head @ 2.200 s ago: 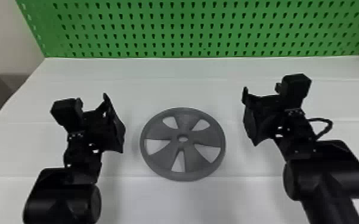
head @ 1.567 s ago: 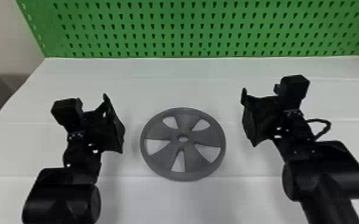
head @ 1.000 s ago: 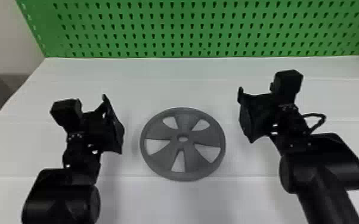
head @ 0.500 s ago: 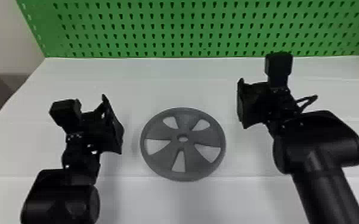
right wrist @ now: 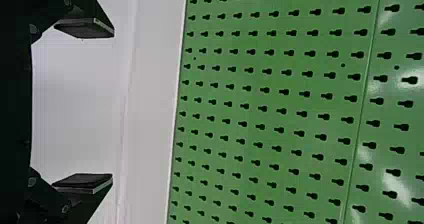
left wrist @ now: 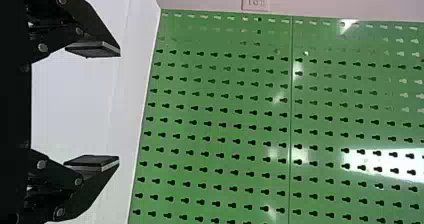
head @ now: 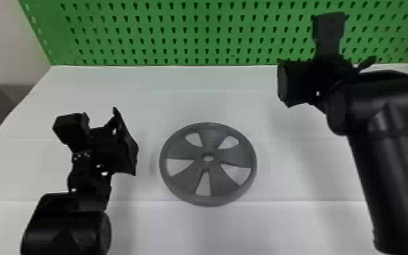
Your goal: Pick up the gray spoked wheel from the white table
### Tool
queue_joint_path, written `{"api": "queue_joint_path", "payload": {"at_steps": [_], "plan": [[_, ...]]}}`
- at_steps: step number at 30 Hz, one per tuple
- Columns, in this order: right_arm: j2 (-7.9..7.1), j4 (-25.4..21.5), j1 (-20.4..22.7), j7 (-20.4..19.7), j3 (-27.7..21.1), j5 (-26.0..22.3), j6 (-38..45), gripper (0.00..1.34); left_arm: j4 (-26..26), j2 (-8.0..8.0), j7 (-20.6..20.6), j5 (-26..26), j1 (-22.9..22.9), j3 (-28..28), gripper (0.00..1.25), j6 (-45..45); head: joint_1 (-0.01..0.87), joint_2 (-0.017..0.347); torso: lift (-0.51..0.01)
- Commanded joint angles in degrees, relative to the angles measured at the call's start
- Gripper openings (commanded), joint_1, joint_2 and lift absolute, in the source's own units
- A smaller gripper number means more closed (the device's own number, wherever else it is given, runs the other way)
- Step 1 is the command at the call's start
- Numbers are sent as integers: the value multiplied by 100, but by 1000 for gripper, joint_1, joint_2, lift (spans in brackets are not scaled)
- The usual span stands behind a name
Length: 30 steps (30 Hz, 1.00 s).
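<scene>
The gray spoked wheel (head: 213, 184) lies flat on the white table (head: 186, 98), between the two arms. My left gripper (head: 127, 142) is a short way left of the wheel, not touching it. Up and to the right of the wheel, my right gripper (head: 283, 83) is apart from it, toward the back of the table. In the left wrist view, the left gripper (left wrist: 120, 107) is open with nothing between its fingers. The right gripper (right wrist: 113, 106) also stands open and bare in the right wrist view.
A green pegboard (head: 179, 34) rises along the table's back edge. The right forearm (head: 389, 183) extends over the table's right side, and the left arm (head: 67, 227) comes in at the front left. A pale wall (head: 3, 40) stands beyond the far left corner.
My right gripper has moved up and toward the back of the table, its arm reaching farther in. The left arm has hardly shifted, and the wheel is where it was.
</scene>
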Motion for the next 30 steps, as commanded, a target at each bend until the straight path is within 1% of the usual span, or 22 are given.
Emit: {"api": "queue_joint_path", "payload": {"at_steps": [1, 3, 4, 7, 14, 18, 20, 22, 24, 26, 27, 30], "plan": [[-69, 485, -730, 0, -122, -427, 1097, 1078, -10, 0, 0, -14, -7, -3, 769, 3, 782, 66, -81], [-69, 740, -993, 0, -122, -454, 1360, 1080, -10, 0, 0, -23, -7, -3, 767, -6, 782, 66, -81], [-104, 854, -1152, 0, -25, -436, 1510, 1081, -10, 0, 0, -32, -7, -3, 767, 3, 782, 66, -81], [-121, 1232, -1521, 0, 89, -515, 1738, 1081, -19, 9, 0, -49, -16, -3, 767, 3, 782, 66, -81], [-156, 2313, -2233, 0, 397, -744, 1870, 1081, -19, 9, 0, -93, -33, -21, 765, 12, 782, 66, -81], [-236, 2929, -2523, 0, 423, -1113, 1844, 1081, -19, 26, 0, -111, -60, -29, 765, 38, 782, 66, -81], [-280, 3403, -2734, 0, 467, -1350, 1861, 1081, -28, 26, 0, -128, -60, -38, 765, 56, 782, 66, -81], [-280, 3834, -2962, 0, 494, -1376, 2046, 1081, -28, 35, 0, -155, -60, -56, 765, 82, 782, 66, -81], [-271, 4098, -3094, 0, 502, -1376, 2186, 1081, -36, 53, 0, -163, -68, -65, 765, 109, 782, 66, -81], [-288, 4238, -3164, 0, 564, -1482, 2230, 1081, -63, 70, 0, -172, -77, -65, 765, 126, 782, 66, -81], [-306, 4335, -3199, 0, 608, -1587, 2230, 1081, -72, 79, 0, -172, -77, -65, 765, 135, 782, 66, -81], [-447, 4739, -3331, 0, 898, -2167, 2327, 1081, -89, 114, 0, -199, -95, -91, 764, 179, 782, 66, -81]]}}
